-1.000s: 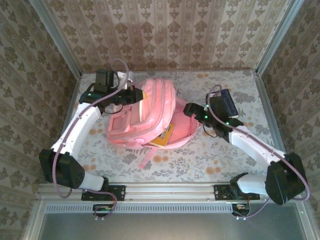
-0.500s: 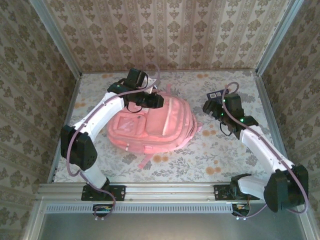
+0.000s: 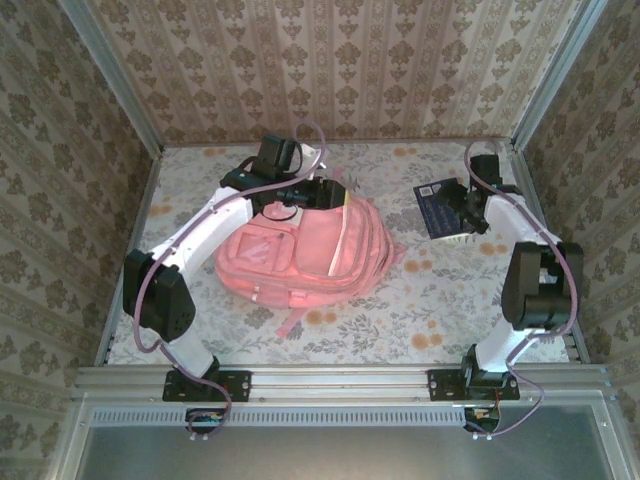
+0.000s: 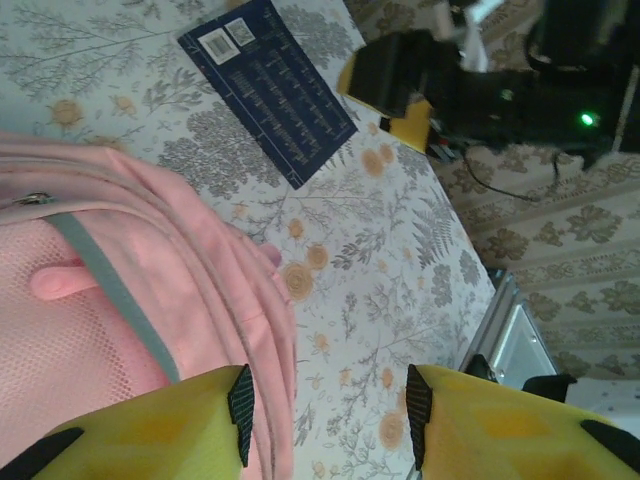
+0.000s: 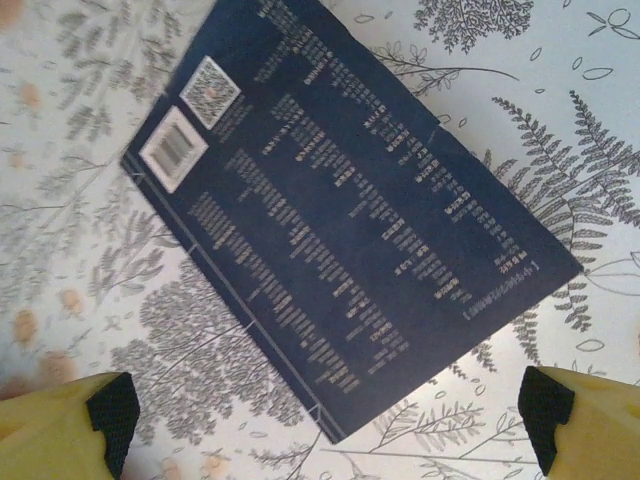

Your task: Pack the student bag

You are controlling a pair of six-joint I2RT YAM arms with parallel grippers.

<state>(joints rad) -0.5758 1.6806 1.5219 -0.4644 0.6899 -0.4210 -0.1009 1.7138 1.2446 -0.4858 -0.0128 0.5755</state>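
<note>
Large pink fabric backpack [image 3: 300, 250] lies flat, left of centre on the floral bench [image 3: 440, 300]. A dark blue paperback [image 5: 350, 230] lies near the far right corner.

Right jaws are spread wide above the book. Left jaws are parted and empty at the bag's far edge.

You should square the right jaws across the book's narrow width before closing.

The right wrist view resolves the barcode, which the overhead view blurs. Overhead gives you the bag's lie.

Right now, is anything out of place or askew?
Yes: a dark blue book lies flat on the table, barcode side up, skewed to the table edge, apart from the pink backpack rather than inside. Nothing looks spilled or damaged.
</note>
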